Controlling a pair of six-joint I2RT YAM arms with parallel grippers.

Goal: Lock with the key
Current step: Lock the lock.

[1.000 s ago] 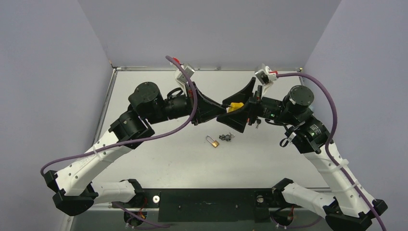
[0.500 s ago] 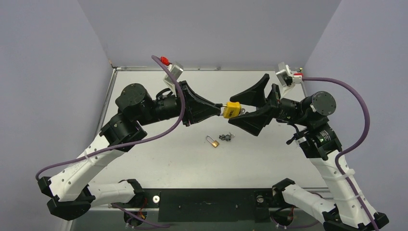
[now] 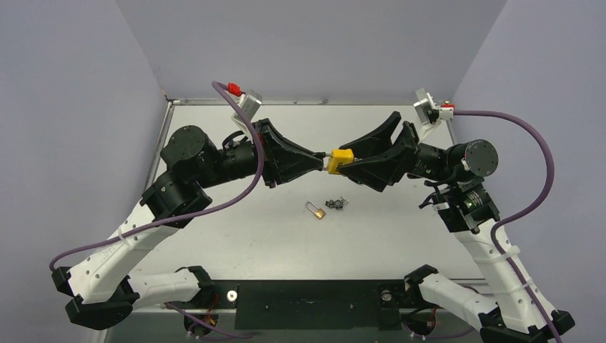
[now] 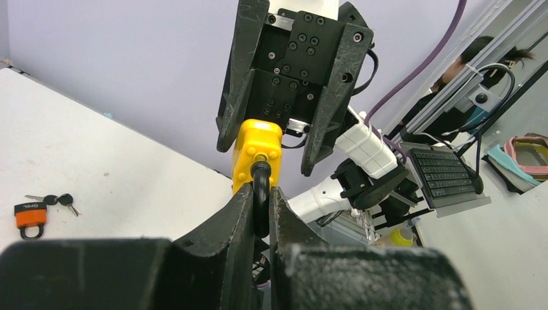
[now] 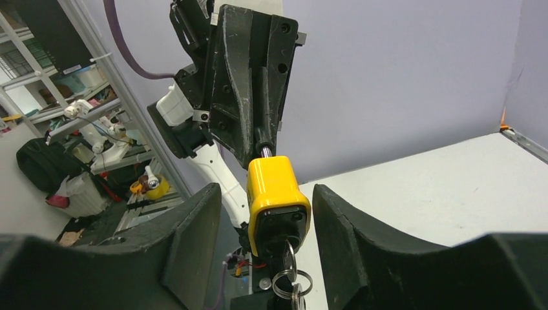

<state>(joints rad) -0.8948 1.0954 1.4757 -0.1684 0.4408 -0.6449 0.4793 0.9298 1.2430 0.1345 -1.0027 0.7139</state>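
Observation:
A yellow padlock (image 3: 341, 158) hangs in the air between my two grippers, above the table's middle. My left gripper (image 3: 325, 158) is shut on its black shackle (image 4: 260, 194), with the yellow body (image 4: 257, 152) sticking out beyond the fingertips (image 4: 244, 201). My right gripper (image 3: 348, 161) is open, its jaws closing on either side of the lock body (image 5: 274, 190) without touching it. A key (image 5: 289, 261) sits in the keyhole at the lock's bottom end, with a key ring (image 5: 291, 284) hanging from it.
A small orange padlock (image 3: 316, 210) lies on the white table (image 3: 236, 236) below the grippers, with a bunch of dark keys (image 3: 336, 204) just right of it. Others show in the left wrist view, an orange padlock (image 4: 30, 216) and keys (image 4: 58, 200). Walls enclose the table.
The right gripper has partly closed, with the key in the lock. The left arm has drawn back left, still holding the padlock by its shackle.

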